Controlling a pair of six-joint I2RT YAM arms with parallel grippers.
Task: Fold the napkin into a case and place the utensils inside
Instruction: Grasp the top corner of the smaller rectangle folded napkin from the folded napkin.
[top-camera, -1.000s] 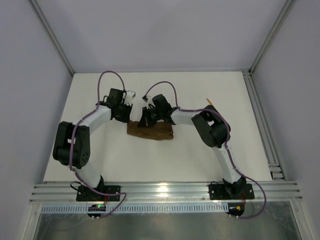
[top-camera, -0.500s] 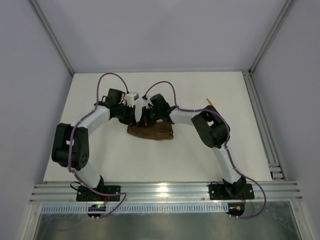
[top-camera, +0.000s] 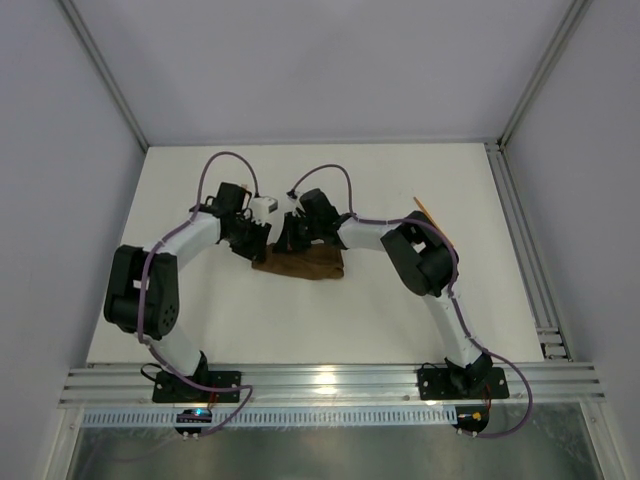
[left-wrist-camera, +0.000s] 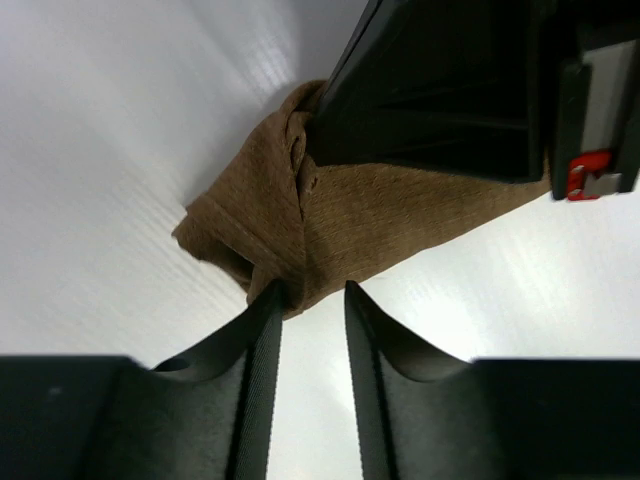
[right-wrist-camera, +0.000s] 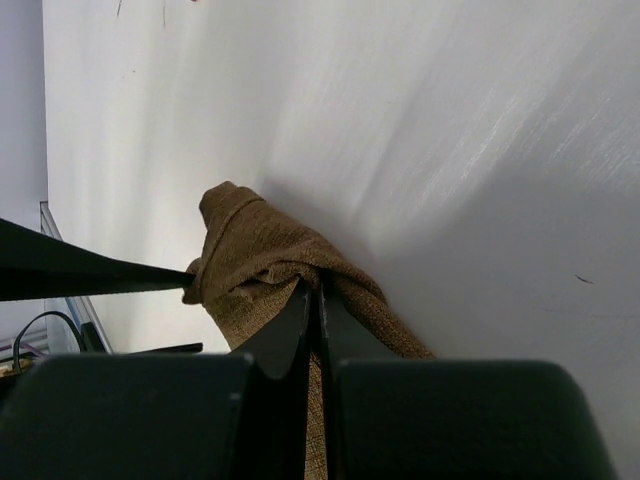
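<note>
Right claw (right-wrist-camera: 318, 284) is clamped on the dark brown soft cloth napkin (left-wrist-camera: 390, 215), likely pinning the fold. Left claw (left-wrist-camera: 312, 292) is apart and empty, cloth corner at its tips, probably lining up a grab.

This looks like a robotics lab test cell. A white table (top-camera: 300, 320) is boxed in by plain pale walls (top-camera: 320, 60) and aluminium frame posts (top-camera: 100, 85). Slotted metal rails (top-camera: 330, 379) run along the near edge, with two robot arms (top-camera: 190, 240) bolted to them. Purple cables (top-camera: 225, 157) loop over the arms' joints.
</note>
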